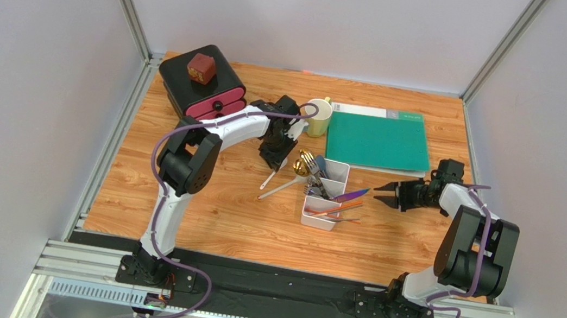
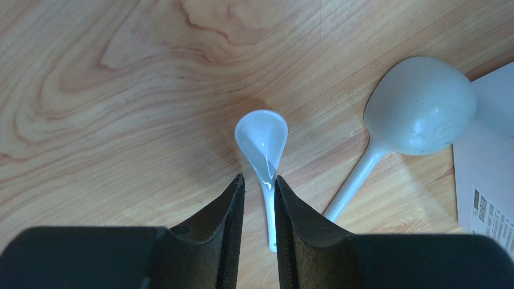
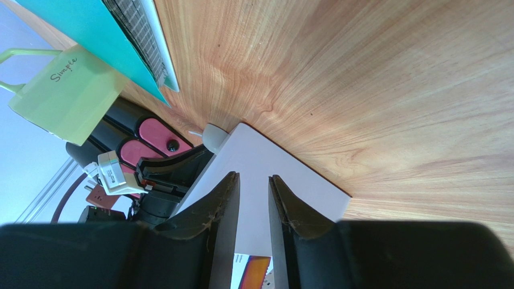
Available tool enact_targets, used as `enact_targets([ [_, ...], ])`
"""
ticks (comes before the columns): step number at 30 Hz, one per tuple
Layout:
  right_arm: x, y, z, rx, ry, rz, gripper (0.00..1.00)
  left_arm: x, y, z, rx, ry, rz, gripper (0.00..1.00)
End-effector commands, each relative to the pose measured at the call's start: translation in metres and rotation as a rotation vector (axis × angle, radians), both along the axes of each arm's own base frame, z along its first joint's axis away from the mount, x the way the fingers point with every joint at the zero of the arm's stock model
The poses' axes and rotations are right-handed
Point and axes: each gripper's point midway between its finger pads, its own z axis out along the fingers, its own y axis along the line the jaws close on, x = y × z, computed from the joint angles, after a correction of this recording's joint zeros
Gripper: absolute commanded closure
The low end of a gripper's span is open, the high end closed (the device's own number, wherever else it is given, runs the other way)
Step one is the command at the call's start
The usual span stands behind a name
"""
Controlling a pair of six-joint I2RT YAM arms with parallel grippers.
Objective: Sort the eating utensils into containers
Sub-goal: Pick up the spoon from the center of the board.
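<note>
A small white spoon (image 2: pixel 261 135) lies on the wooden table, its handle running between my left gripper's (image 2: pixel 259 179) fingers. The jaws stand a little apart, with a gap on the left side of the handle. A larger white spoon (image 2: pixel 419 105) lies just to its right. From above, the left gripper (image 1: pixel 276 160) hovers over the small spoon, left of the white divided tray (image 1: pixel 321 220). The tray holds gold (image 1: pixel 305 160), purple (image 1: pixel 352 194) and orange-brown (image 1: pixel 335 208) utensils. My right gripper (image 1: pixel 379 195) is open and empty beside the tray's right side (image 3: pixel 271 162).
A black box with pink drawers (image 1: pixel 202 87) stands at the back left with a brown block (image 1: pixel 202 68) on top. A pale green mug (image 1: pixel 318 118) and a green folder (image 1: pixel 378 139) lie behind the tray.
</note>
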Motion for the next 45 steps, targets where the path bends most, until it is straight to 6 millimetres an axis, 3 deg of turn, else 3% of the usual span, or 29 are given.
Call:
enact_targets([
  [1, 0.008, 0.001, 0.011, 0.011, -0.049, 0.012, 0.71, -0.004, 0.005, 0.006, 0.028, 0.009, -0.001, 0.69],
  [11, 0.017, -0.001, 0.014, 0.016, -0.055, 0.013, 0.71, -0.028, -0.004, -0.004, 0.027, 0.085, -0.051, 0.71],
  [13, 0.017, -0.001, 0.014, 0.016, -0.055, 0.013, 0.71, -0.034, -0.008, -0.006, 0.026, 0.098, -0.065, 0.75],
  [15, 0.018, -0.001, 0.014, 0.018, -0.055, 0.012, 0.71, -0.039, -0.012, -0.010, 0.016, 0.124, -0.065, 0.89],
  [18, 0.020, -0.001, 0.015, 0.018, -0.058, 0.011, 0.71, -0.043, -0.014, -0.010, 0.005, 0.143, -0.053, 1.00],
  [25, 0.022, -0.001, 0.016, 0.023, -0.060, 0.013, 0.71, -0.046, -0.002, -0.005, 0.024, 0.104, -0.027, 1.00],
  [29, 0.023, -0.001, 0.016, 0.021, -0.061, 0.013, 0.71, -0.046, 0.003, 0.008, -0.026, 0.075, 0.038, 1.00],
  [36, 0.021, -0.001, 0.014, 0.021, -0.059, 0.020, 0.71, -0.024, 0.023, 0.031, 0.006, -0.061, 0.101, 1.00],
  [42, 0.018, 0.001, 0.017, 0.016, -0.060, 0.030, 0.71, -0.015, 0.031, 0.069, -0.035, -0.173, 0.207, 1.00],
  [45, 0.019, 0.004, 0.021, 0.013, -0.071, 0.039, 0.71, -0.009, 0.036, 0.100, -0.070, -0.268, 0.258, 1.00],
])
